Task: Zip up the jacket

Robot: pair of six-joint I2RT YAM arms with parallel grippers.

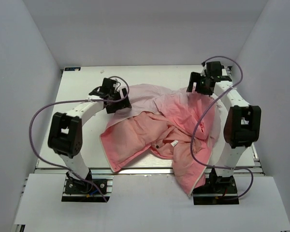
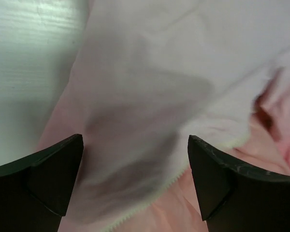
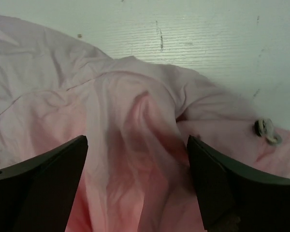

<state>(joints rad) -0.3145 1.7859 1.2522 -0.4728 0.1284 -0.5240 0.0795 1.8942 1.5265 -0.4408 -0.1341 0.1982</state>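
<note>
**Pink jacket lies rumpled and open between two arms**

On the white table (image 1: 82,82), the left gripper (image 1: 117,99) hovers over the far left edge of the jacket (image 1: 159,130). Its jaws are spread wide and grip nothing. Through the left wrist camera, the two dark fingers (image 2: 48,179) stand well apart over a pale fold of cloth. A toothed white edge (image 2: 150,205) runs along the fold between them, with bare tabletop showing to the left.

The jacket sprawls in a heap across the middle and right of the table, unzipped. It is pale pink at the far side and deepens to coral toward the near side. A small white tag (image 1: 174,143) sits among the folds near its centre. The lower right part spills past the table's near edge, beside the right arm's base.

At the far right, the right gripper (image 1: 199,87) hangs over the jacket's far corner, its jaws also parted with nothing pinched. Its wrist camera looks down on creased pink cloth between the fingers (image 3: 222,188), and a small pale fastener (image 3: 266,129) lies on the cloth to the right.
</note>
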